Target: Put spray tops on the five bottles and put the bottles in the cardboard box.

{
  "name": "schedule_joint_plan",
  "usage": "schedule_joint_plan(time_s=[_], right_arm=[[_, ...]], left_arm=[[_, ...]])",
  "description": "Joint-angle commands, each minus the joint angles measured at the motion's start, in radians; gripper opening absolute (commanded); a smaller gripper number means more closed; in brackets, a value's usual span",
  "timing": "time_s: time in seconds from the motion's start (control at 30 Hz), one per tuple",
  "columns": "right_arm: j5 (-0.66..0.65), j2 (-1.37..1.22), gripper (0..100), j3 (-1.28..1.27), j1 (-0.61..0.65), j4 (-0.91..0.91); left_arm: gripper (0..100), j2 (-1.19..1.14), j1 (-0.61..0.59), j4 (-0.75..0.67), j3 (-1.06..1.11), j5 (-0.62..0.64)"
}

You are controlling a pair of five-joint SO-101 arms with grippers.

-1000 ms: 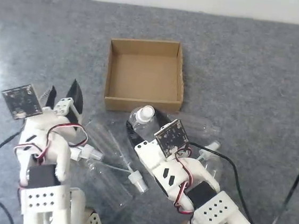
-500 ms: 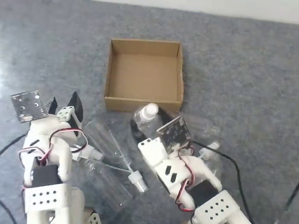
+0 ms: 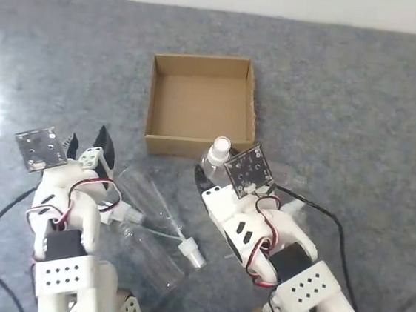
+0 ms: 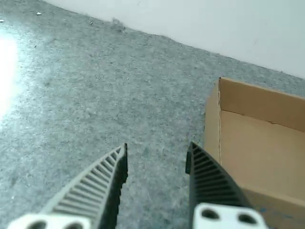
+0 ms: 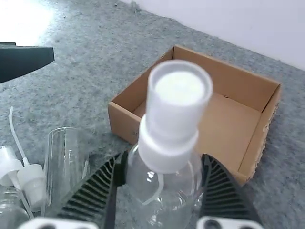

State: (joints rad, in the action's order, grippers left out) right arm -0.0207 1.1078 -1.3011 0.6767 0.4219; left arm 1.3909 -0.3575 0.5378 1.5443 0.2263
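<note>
The cardboard box point(image 3: 197, 149) stands open. At its front wall the right gripper point(image 5: 162, 167) clamps a capped bottle point(image 3: 219, 151) upright. Off the box's front-left corner the left gripper point(image 4: 157, 148) hangs with jaws wide, holding nothing. The bottle probably goes in next: lift its base clear of the wall and set it in a far corner, leaving room for the others.

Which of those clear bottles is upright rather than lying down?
The white-capped bottle held in the right arm's jaws, just in front of the cardboard box. The other bottles lie on their sides on the grey carpet.
</note>
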Motion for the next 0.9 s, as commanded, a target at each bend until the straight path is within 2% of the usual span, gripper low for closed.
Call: schedule_joint_plan(time_s=[0.0, 0.37, 0.63, 0.87], right_arm=[[-0.008, 0.038, 13.0, 0.117, -0.013, 0.079], [-0.009, 0.030, 12.9, 0.193, -0.061, 0.153], [-0.015, 0.027, 12.9, 0.364, -0.056, 0.306], [-0.017, 0.024, 12.9, 0.439, -0.056, 0.312]], left_arm=[[19, 0.011, -0.002, -0.032, -0.010, -0.003], [19, 0.011, 0.002, -0.034, -0.010, -0.005], [19, 0.011, 0.002, -0.034, -0.010, -0.005], [19, 0.011, 0.000, -0.034, -0.010, -0.005]])
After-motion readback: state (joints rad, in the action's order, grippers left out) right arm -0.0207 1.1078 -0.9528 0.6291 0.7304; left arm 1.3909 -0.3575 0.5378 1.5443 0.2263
